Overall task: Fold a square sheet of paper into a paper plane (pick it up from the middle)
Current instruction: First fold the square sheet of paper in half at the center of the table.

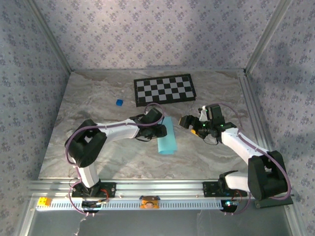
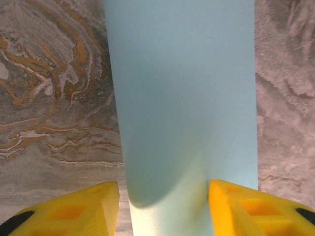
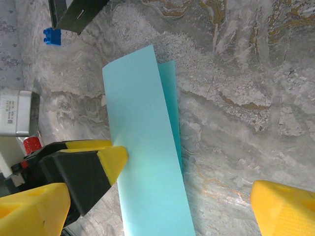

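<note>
The square sheet of paper (image 1: pixel 167 136) lies mid-table, light blue and folded over into a long strip with a loose, curved top flap (image 3: pixel 142 147). No paper plane shape is in view. My left gripper (image 1: pixel 158 129) is at the strip's left side. In the left wrist view its jaws (image 2: pixel 164 209) stand half apart astride the paper (image 2: pixel 182 98). The right fingertip (image 2: pixel 246 206) is against the paper and the left one (image 2: pixel 83 206) is just off its edge. From the right wrist, one left fingertip (image 3: pixel 113 158) touches the flap's edge. My right gripper (image 1: pixel 188 121) hovers wide open just right of the strip.
A black-and-white checkerboard (image 1: pixel 165 90) lies behind the paper. A tiny dark-blue cube (image 1: pixel 119 102) sits left of it, and it is also at the top left of the right wrist view (image 3: pixel 51 36). Metal rails and patterned walls bound the marbled table (image 1: pixel 123 157).
</note>
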{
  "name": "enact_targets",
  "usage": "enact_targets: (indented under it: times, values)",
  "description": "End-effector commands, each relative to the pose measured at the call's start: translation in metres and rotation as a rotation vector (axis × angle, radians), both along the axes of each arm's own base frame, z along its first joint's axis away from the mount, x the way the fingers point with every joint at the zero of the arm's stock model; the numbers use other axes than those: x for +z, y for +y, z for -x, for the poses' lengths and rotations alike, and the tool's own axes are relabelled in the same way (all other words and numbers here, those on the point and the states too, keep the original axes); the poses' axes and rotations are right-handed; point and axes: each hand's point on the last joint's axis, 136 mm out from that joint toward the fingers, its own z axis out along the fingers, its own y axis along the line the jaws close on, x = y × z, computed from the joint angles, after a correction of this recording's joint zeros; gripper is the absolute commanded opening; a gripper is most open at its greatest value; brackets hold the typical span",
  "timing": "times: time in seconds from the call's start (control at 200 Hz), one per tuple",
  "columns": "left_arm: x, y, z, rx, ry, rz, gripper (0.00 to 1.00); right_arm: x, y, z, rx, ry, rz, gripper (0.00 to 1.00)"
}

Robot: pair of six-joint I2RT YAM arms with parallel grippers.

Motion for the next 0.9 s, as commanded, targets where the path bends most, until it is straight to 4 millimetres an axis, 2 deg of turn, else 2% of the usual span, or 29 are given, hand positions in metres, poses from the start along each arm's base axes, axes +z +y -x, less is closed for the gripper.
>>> enact_targets:
  times: [0.0, 0.895]
  values:
    - [-0.011, 0.007, 0.004, -0.036, 0.029, -0.047, 0.5, -0.005, 0.002, 0.007, 0.032, 0.013, 0.009, 0.96]
    - [-0.039, 0.018, 0.009, -0.13, 0.108, -0.131, 0.5, -0.015, 0.003, 0.011, 0.042, 0.044, 0.024, 0.96]
